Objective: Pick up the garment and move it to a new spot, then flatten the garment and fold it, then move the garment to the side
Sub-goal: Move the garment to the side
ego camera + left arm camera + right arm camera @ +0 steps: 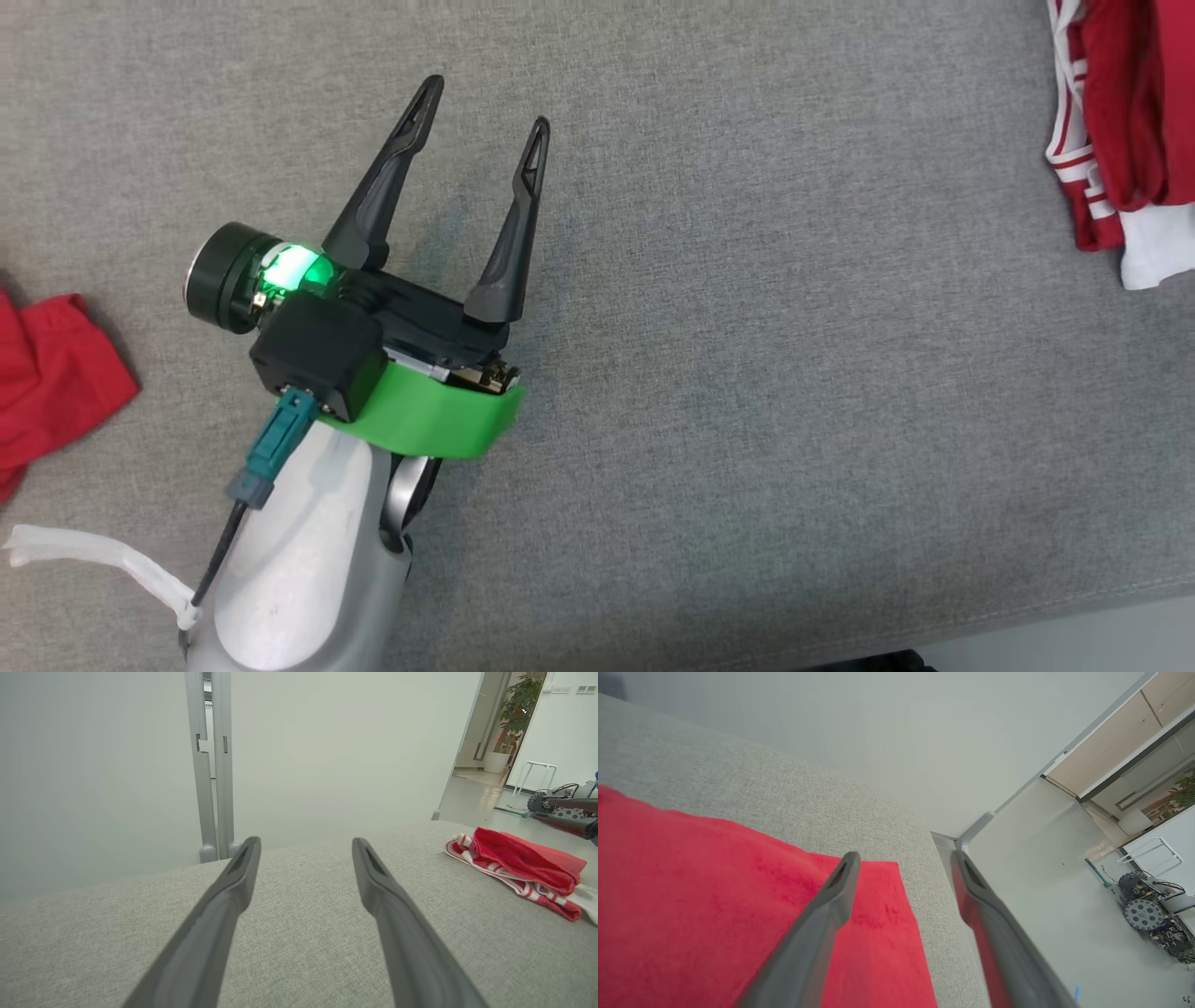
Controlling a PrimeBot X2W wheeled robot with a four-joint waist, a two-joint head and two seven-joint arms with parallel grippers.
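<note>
A flecked grey weave is shown by the cushion (747, 373). At two o'clock in the head view a plain red garment (1134, 93) is seen beside a striped cloth (1064, 154), red with white bands (a plain white piece (1158, 247) is seen at its lower edge). At nine o'clock a second red cloth (47, 373) is seen. The left gripper (487, 103) is black-fingered, and a bright green collar (429, 415) is worn behind it.

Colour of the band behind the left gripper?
Bright green band; head view shows it best.
</note>
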